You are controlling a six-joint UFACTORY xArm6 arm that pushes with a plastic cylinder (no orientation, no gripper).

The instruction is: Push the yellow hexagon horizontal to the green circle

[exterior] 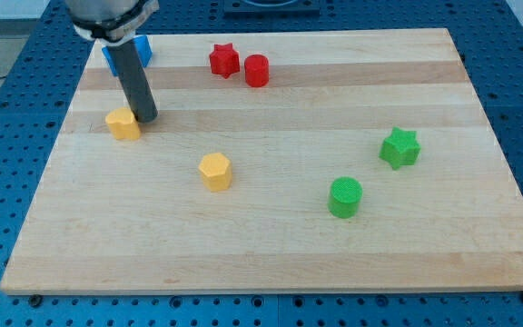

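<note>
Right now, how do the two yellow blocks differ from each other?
The yellow hexagon lies near the board's middle, standing free; the other yellow block lies toward the view's upper left, and its shape is harder to make out. My tip sits right beside that left block, on its right side, while the hexagon is far from it. The hexagon is nearer the green circle. Both share the same yellow colour and similar size.

Yellow hexagon [215,171] lies mid-board; green circle [344,197] sits slightly lower right.
</note>
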